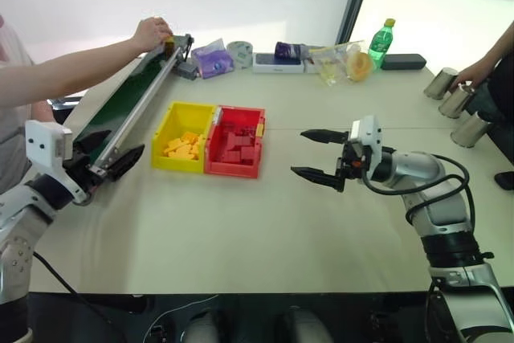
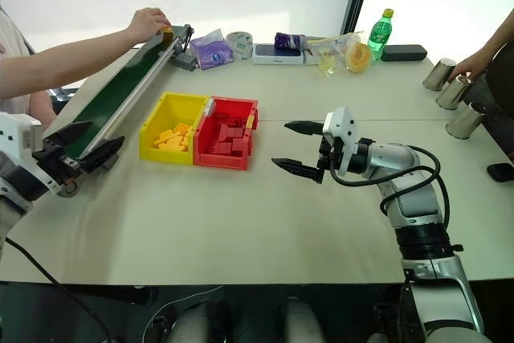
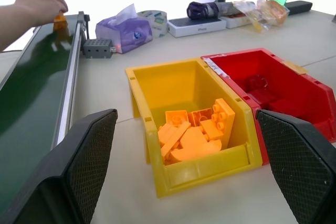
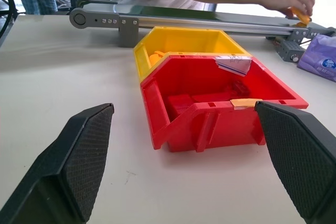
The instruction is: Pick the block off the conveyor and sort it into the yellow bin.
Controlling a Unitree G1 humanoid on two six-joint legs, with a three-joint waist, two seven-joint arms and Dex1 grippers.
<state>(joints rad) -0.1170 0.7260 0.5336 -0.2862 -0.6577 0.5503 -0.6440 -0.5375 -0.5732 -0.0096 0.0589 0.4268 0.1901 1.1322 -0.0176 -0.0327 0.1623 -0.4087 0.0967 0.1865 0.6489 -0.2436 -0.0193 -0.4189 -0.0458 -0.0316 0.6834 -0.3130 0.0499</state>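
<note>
The block (image 3: 59, 21) sits at the conveyor's (image 1: 120, 106) far, upper end, under a person's hand (image 1: 151, 33) — up the belt from the left gripper (image 1: 106, 156), which waits with jaws spread and empty at the conveyor's low end, the nearer arm. The yellow bin (image 1: 183, 112) lies just beside the conveyor; the right gripper (image 1: 319, 155), beyond the red bin (image 1: 249, 114), gapes empty.

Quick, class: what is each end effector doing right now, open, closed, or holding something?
Left end effector: open, holding nothing.
Right end effector: open, holding nothing.
</note>
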